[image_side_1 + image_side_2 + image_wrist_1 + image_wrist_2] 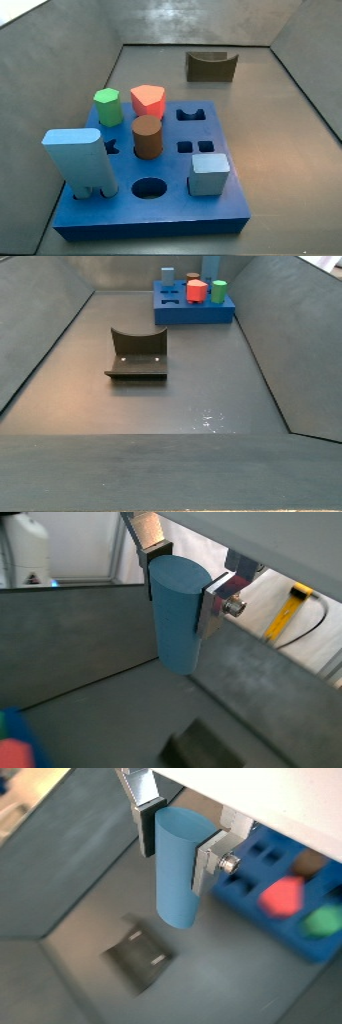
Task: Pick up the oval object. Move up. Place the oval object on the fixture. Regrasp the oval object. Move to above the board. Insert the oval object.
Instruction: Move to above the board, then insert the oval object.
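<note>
Right, your gripper (181,840) was clenched on the peg (178,868), holding it upright, high above the floor, so it cleared everything. Fixture (139,955) sat below w/ notch free; board (154,185) well apart. Neither side view caught gripper or peg.

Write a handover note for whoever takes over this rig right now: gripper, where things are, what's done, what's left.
Gripper: shut on the oval object, held upright in the air, seen in both wrist views; neither shows in the side views.
Fixture: on the floor, notch empty.
Board: on the floor beyond the fixture, several pegs standing in it, some holes open.
Done: pick-up and lift.
Left: place the oval object on the fixture, regrasp, move above the board, insert.
</note>
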### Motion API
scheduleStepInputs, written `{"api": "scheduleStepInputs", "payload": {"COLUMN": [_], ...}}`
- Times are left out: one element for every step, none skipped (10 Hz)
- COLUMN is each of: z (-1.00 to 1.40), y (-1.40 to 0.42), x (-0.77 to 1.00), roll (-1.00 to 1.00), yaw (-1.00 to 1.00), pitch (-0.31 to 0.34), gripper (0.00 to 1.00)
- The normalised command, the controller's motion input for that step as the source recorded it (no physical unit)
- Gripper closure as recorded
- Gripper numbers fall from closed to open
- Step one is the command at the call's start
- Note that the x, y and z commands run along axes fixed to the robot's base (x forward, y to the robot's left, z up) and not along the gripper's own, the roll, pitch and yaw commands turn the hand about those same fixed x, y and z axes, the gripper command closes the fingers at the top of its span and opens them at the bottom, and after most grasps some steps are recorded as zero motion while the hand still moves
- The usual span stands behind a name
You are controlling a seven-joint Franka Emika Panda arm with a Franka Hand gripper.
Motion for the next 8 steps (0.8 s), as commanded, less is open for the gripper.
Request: {"api": "scheduleStepInputs", "payload": {"z": [0.02,0.00,0.01,0.01,0.00,0.01,0.00,0.00], "y": [-1.00,-0.89,-0.59,-0.40,-0.15,-0.10,-0.05,0.00], "x": [-0.40,-0.38,-0.28,-0.21,-0.11,-0.08,-0.06,0.00], "roll": [-1.00,-1.00,-1.00,-0.89,-0.53,-0.40,-0.23,0.00], "yaw": [-0.13,-0.12,-0.11,-0.09,-0.04,-0.03,-0.02,0.00], "pitch": [0.039,0.036,0.032,0.017,-0.002,-0.011,-0.016,0.004], "gripper": [1.00,1.00,1.00,1.00,1.00,1.00,1.00,1.00]}}
